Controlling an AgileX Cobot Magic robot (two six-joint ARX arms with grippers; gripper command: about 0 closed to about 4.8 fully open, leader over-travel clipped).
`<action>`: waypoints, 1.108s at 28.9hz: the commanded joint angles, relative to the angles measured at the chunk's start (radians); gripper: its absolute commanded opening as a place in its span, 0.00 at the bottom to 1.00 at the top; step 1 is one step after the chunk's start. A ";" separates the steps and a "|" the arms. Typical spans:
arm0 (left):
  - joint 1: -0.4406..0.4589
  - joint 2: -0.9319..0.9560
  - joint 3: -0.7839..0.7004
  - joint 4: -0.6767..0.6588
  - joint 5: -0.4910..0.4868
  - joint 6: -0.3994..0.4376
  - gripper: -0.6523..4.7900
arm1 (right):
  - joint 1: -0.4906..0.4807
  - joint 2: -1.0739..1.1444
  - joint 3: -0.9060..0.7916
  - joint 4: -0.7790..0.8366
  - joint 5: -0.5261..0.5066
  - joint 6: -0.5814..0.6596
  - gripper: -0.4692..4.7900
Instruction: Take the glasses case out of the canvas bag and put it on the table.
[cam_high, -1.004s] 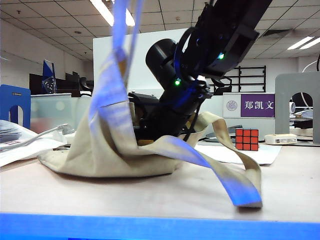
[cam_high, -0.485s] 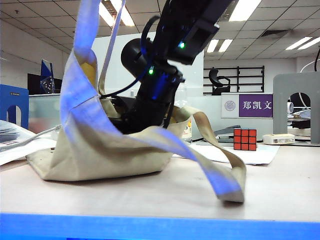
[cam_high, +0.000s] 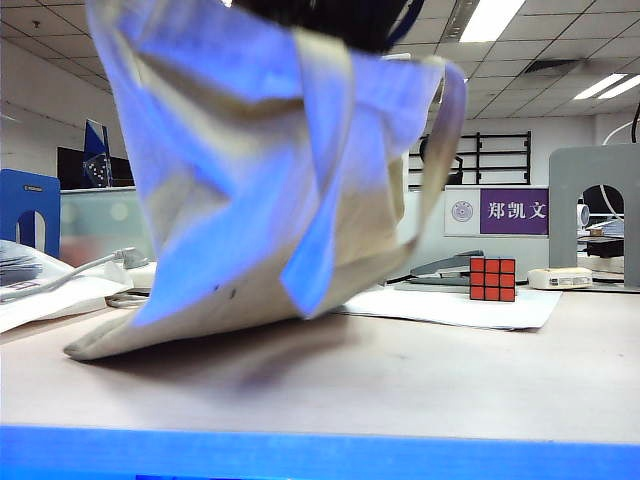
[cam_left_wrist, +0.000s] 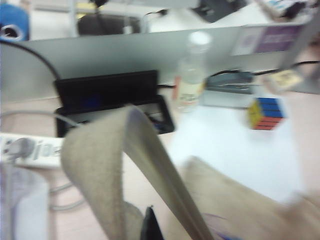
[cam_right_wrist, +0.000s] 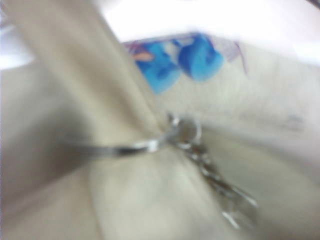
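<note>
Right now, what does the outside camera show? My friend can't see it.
A big beige canvas bag is lifted, only its lower corner on the pale table. A red Rubik's cube sits behind on white paper.

Beige canvas bag (cam_high: 250, 190) with blue printed picture (cam_right_wrist: 180, 62); red, black-gridded Rubik's cube (cam_high: 493, 278); pale beige table (cam_high: 420, 380).

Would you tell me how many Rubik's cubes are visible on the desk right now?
1: the Rubik's cube sits on white paper, right of the lifted canvas bag. The bag might hide others.
</note>
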 joint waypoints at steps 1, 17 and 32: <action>0.003 0.094 0.002 0.123 -0.142 -0.001 0.11 | 0.003 -0.082 0.007 -0.095 -0.080 -0.011 0.46; 0.132 0.349 0.002 0.125 -0.512 -0.441 0.12 | -0.027 -0.391 0.006 -0.335 0.171 -0.055 0.46; 0.250 0.062 0.002 0.346 -0.171 -0.330 0.11 | -0.517 -0.309 -0.528 0.219 0.039 -0.114 0.47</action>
